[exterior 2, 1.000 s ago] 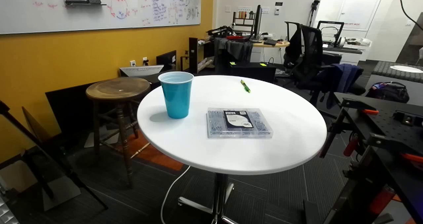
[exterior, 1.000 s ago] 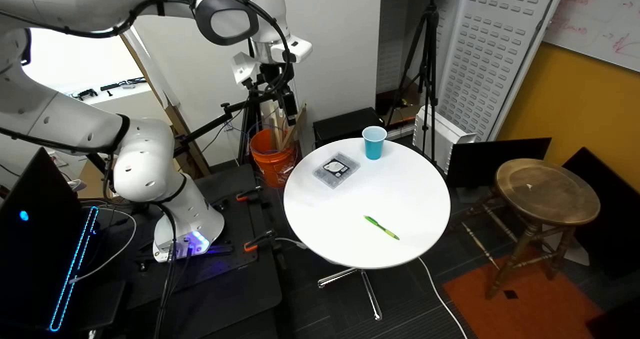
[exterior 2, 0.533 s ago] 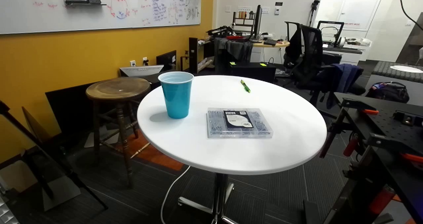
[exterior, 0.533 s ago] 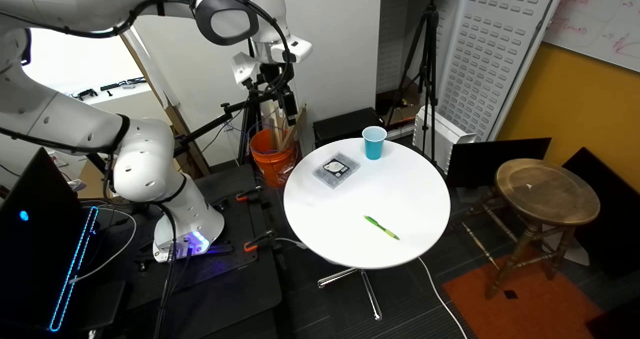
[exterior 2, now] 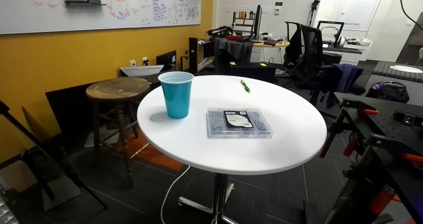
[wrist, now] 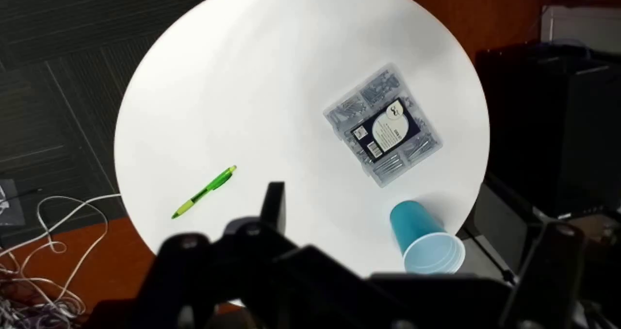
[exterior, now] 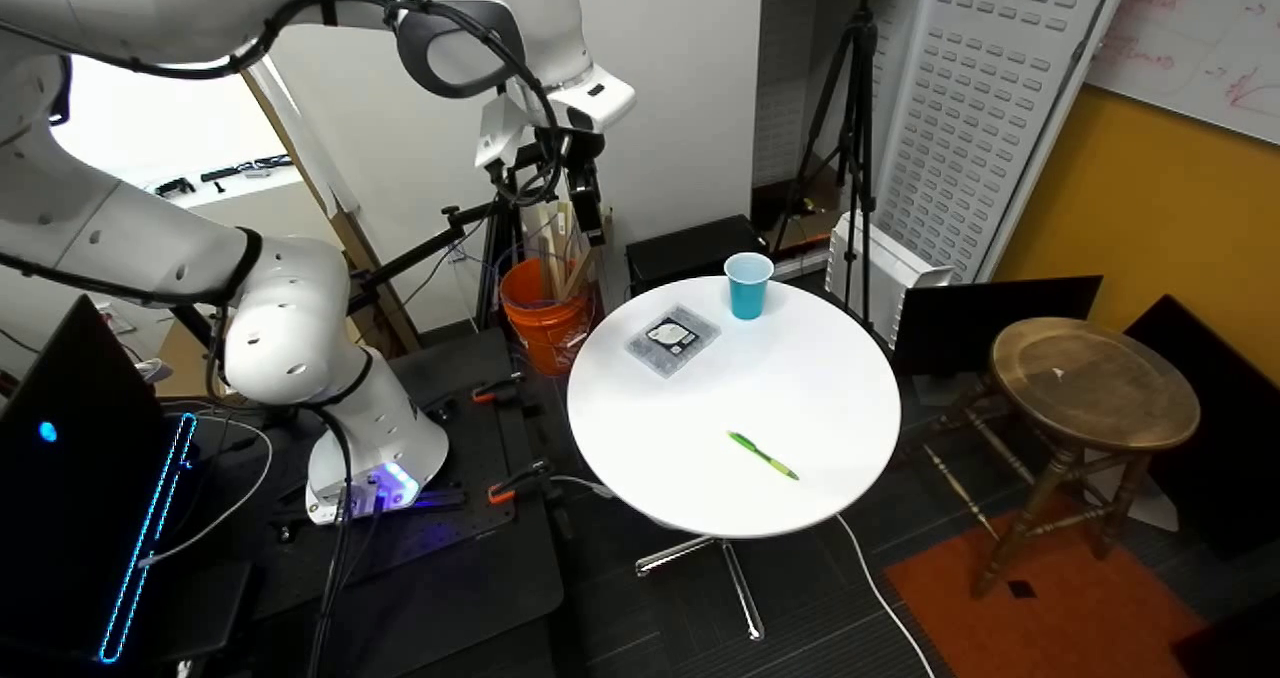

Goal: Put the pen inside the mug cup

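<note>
The bright green pen lies flat on the white round table in both exterior views. In the wrist view the pen is left of the gripper. The light-blue cup stands upright near the table edge, its open rim up; it also shows in an exterior view. In the wrist view the cup appears between the fingers, far below them. My gripper hangs in the air, left of the cup and above the table in an exterior view. Its fingers are wide apart and hold nothing.
A clear flat case of hardware lies on the white round table beside the cup. A black tripod and a black box stand behind the table. A wooden stool and an orange bucket stand on the floor.
The arm's wrist has turned a little and the gripper has shifted slightly right and up in an exterior view during the last half second. The pen, cup and case have not moved.
</note>
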Action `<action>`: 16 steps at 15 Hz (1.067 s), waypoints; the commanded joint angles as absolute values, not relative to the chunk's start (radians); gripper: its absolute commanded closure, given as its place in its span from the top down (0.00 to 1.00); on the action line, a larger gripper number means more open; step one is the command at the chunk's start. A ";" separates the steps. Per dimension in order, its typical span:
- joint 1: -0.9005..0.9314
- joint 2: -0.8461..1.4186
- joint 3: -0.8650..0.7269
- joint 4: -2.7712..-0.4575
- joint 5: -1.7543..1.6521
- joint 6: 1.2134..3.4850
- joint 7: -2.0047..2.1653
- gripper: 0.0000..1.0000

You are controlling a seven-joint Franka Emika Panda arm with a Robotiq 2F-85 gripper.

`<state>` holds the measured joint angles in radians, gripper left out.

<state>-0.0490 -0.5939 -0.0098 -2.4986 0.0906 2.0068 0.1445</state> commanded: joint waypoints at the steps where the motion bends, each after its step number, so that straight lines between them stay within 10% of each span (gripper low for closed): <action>1: -0.098 -0.546 -0.002 -2.477 0.116 2.085 0.279 1.00; 16: -0.278 -0.262 -0.004 -2.483 0.051 2.445 0.791 1.00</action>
